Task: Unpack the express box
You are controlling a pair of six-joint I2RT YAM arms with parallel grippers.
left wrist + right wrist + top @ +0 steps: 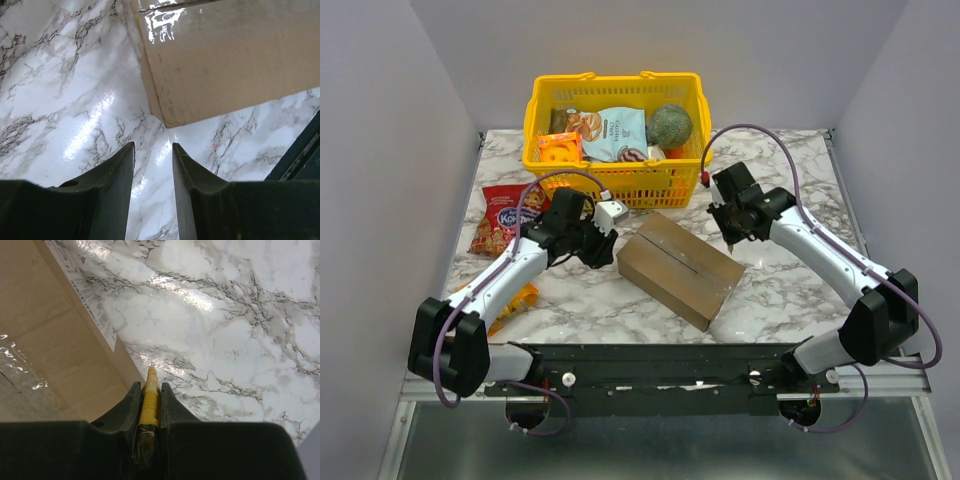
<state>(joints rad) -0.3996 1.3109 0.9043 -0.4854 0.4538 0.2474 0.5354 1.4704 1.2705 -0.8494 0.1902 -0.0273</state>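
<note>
The express box (680,268), a brown carton with a taped seam, lies closed and slanted in the middle of the marble table. My left gripper (600,247) is just off the box's left end, open and empty. In the left wrist view (153,146) a corner of the box (225,60) lies just ahead of it. My right gripper (730,238) hovers at the box's right end, shut on a yellow ridged tool (151,395) whose tip points down beside the edge of the box (50,340). A white label (85,295) is on that box face.
A yellow basket (620,185) with several snack packs and a green ball stands behind the box. A red snack bag (503,215) lies at the left. An orange packet (520,300) lies under my left arm. The dark base rail (660,365) runs along the near edge.
</note>
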